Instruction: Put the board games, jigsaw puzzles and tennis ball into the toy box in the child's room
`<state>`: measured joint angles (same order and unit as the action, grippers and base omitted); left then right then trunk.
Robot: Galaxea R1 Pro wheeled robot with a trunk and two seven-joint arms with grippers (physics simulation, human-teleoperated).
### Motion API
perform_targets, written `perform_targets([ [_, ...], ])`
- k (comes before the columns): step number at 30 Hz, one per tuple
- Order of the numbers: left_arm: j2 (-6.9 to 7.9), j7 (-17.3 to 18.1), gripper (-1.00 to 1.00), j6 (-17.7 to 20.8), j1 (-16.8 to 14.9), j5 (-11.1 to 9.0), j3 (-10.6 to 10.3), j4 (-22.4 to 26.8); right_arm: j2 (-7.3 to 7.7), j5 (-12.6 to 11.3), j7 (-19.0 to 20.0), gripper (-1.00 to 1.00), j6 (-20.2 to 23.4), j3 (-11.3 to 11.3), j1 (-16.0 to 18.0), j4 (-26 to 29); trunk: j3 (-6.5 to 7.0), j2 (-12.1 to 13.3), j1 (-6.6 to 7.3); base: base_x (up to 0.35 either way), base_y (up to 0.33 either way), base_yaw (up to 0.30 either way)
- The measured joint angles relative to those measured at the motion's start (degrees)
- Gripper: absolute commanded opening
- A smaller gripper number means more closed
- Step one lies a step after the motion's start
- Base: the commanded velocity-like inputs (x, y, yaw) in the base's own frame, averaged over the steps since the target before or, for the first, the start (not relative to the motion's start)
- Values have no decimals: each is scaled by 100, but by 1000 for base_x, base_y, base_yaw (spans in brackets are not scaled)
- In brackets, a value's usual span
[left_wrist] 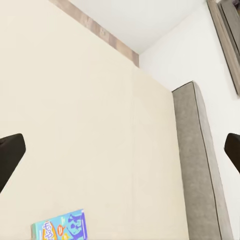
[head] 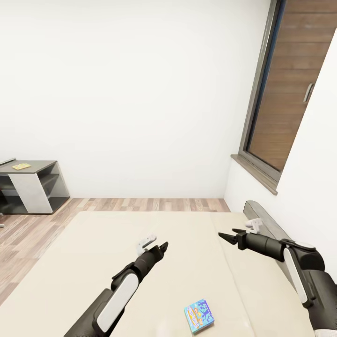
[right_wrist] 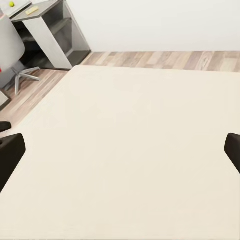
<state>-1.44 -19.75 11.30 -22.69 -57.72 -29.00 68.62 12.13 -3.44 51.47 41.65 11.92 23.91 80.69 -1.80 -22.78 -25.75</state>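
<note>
A mostly blue board game (head: 199, 317) lies flat on the beige bed (head: 84, 252), near its front edge between my two arms. It also shows in the left wrist view as the board game (left_wrist: 61, 228). My left gripper (head: 162, 247) hovers open over the mattress, beyond the box and to its left. My right gripper (head: 226, 235) hangs open near the headboard (head: 262, 217), holding nothing. Far off at the left stands the table (head: 35, 166), with a small yellow-green tennis ball (right_wrist: 11, 4) on it. The toy box is out of view.
A flat yellowish thing (head: 21, 166) lies on the table, too small to identify. A white swivel chair (right_wrist: 12, 47) stands by the table. Wood-plank floor (head: 150, 204) runs between bed and wall. A window (head: 285, 89) is set in the right-hand wall.
</note>
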Motion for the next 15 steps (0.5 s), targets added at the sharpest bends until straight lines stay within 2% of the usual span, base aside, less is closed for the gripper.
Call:
perform_targets([
  [9, 0, 290, 100, 0, 0, 3, 287, -290, 0, 0, 0, 100, 0, 0, 289, -289, 0, 0, 0, 0, 0, 0],
  [15, 0, 483, 100, 0, 0, 6, 288, -484, 0, 1, 0, 100, 0, 0, 412, -481, 0, 0, 0, 0, 0, 0],
])
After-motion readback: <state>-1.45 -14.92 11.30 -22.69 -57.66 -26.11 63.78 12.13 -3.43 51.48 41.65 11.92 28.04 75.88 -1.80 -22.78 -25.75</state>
